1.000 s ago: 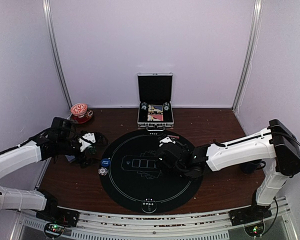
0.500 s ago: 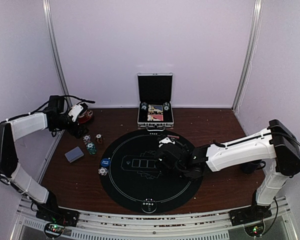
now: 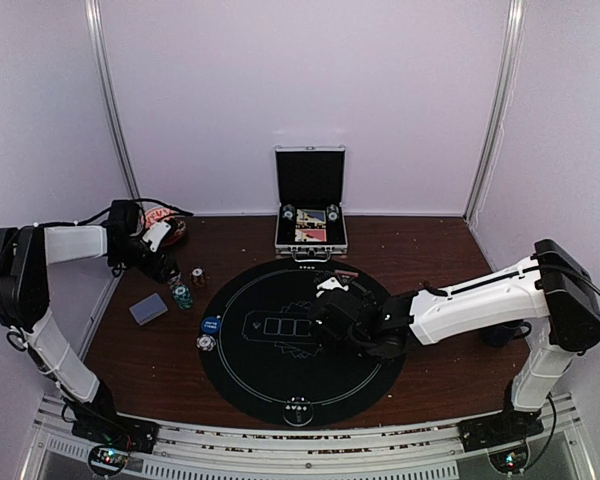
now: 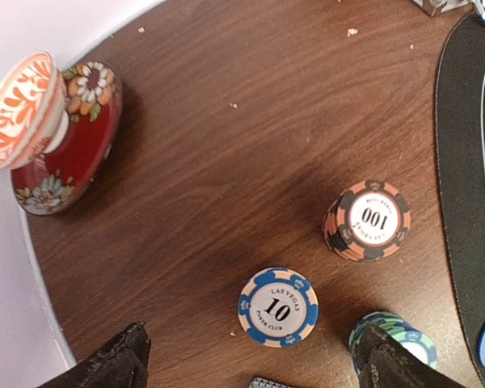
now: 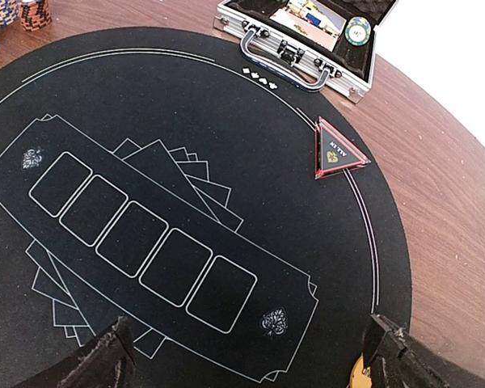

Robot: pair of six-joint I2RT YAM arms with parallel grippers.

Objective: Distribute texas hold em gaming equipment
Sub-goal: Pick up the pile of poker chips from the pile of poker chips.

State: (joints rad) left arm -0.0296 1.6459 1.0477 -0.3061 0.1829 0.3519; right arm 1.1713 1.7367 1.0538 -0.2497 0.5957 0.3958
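Observation:
Three small stacks of poker chips stand on the wood left of the mat: a blue-and-cream "10" stack [image 4: 278,307] [image 3: 175,278], an orange-and-black "100" stack [image 4: 367,221] [image 3: 198,277] and a teal stack [image 4: 381,325] [image 3: 184,296] partly behind one finger. My left gripper [image 4: 255,360] [image 3: 163,262] hovers open above them, the "10" stack showing between its fingers, untouched. A grey-backed card deck [image 3: 148,309], a blue button disc [image 3: 211,325] and a white chip [image 3: 206,343] lie nearby. My right gripper [image 5: 250,356] [image 3: 332,312] hangs open over the black mat [image 5: 226,105]. An orange disc [image 5: 358,377] peeks out beside its right finger.
The open silver case [image 3: 311,225] [image 5: 307,32] stands at the mat's far edge, chips and cards inside. A red triangular marker [image 5: 337,153] lies on the mat. A red patterned cup on its saucer [image 4: 73,137] [image 3: 160,225] sits by the left wall. A round black-and-white shape shows at the mat's near edge.
My left arm has pulled back from over the chips toward the cup and left wall, uncovering the three stacks and the deck. The right arm has barely moved.

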